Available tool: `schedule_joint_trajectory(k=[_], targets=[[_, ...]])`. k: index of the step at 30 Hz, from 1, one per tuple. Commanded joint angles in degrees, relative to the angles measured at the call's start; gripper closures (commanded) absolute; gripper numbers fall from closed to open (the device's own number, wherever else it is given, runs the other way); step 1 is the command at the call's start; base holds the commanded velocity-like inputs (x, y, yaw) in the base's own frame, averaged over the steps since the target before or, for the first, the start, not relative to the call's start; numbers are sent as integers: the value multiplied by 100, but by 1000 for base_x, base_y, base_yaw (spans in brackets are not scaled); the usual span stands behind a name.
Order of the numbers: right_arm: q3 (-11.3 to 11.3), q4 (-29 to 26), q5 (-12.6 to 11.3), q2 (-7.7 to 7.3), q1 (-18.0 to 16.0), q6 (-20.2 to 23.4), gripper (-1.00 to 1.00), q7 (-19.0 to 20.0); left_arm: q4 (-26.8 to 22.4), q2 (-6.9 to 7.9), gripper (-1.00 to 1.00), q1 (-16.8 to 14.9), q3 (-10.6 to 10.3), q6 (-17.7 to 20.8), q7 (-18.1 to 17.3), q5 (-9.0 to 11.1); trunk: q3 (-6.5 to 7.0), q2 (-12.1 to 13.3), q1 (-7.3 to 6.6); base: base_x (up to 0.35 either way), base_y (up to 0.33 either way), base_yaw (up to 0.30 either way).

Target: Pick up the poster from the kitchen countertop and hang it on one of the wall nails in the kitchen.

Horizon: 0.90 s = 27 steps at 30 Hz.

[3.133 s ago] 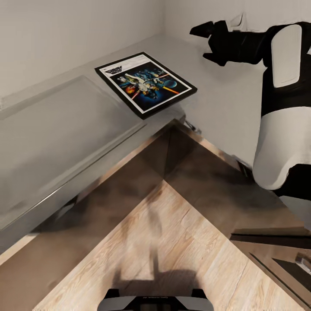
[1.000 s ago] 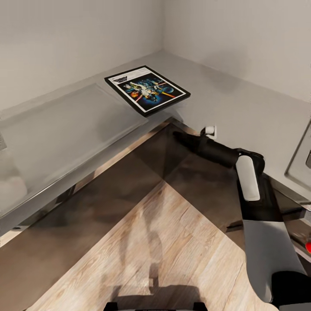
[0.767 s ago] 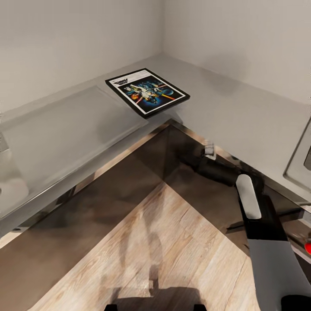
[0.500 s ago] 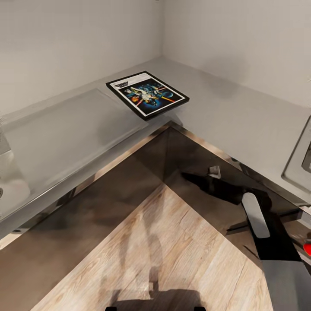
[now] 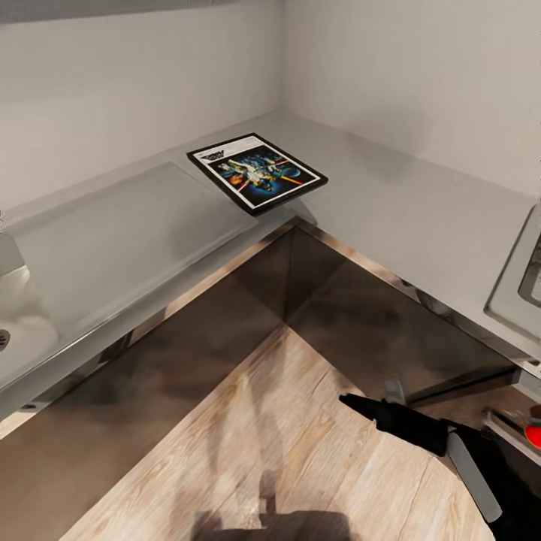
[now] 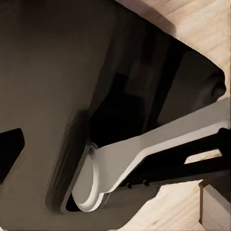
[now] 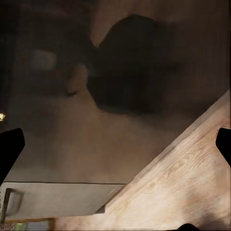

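On my left the kitchen countertop [image 5: 113, 225] runs to the corner, where the poster [image 5: 257, 172] lies flat (title strip toward the wall). Low at right, my right gripper [image 5: 353, 402] hangs over the floor [image 5: 248, 436], fingers spread, holding nothing; the left gripper's fingers I cannot judge.

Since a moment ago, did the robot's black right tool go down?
Yes. The black right tool has dropped from beside the light grey kitchen countertop edge to low over the wooden floor.
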Motion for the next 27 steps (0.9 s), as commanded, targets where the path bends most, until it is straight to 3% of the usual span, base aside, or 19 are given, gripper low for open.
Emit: schedule_joint_trajectory(k=[1,7,12,16,20,23,27], targets=[[-35,247,37,-20,33,-61,-100,148,-101,-2,-100,3,7,10,-27,20,7,-2,1,0,0,0],[-93,1176,156,-168,96,-857,-100,432,-514,0,-100,3,34,64,-164,43,65,-2,1,0,0,0],[-97,2116,166,-406,101,-1294,-100,692,-589,1,-100,3,144,84,-248,314,112,-2,1,0,0,0],[-84,3522,168,-621,102,-2364,-100,856,-605,1,-100,3,214,77,-275,535,151,-2,1,0,0,0],[-59,4331,174,-751,102,-2960,-100,882,-606,1,-100,3,237,70,-286,577,189,-2,1,0,0,0],[-52,4735,331,-798,103,-3338,-100,884,-597,6,-100,3,246,68,-289,588,217,-2,1,0,0,0],[-47,5122,926,-810,103,-3706,-100,845,-571,9,-100,3,251,67,-287,595,256,-2,1,0,0,0]])
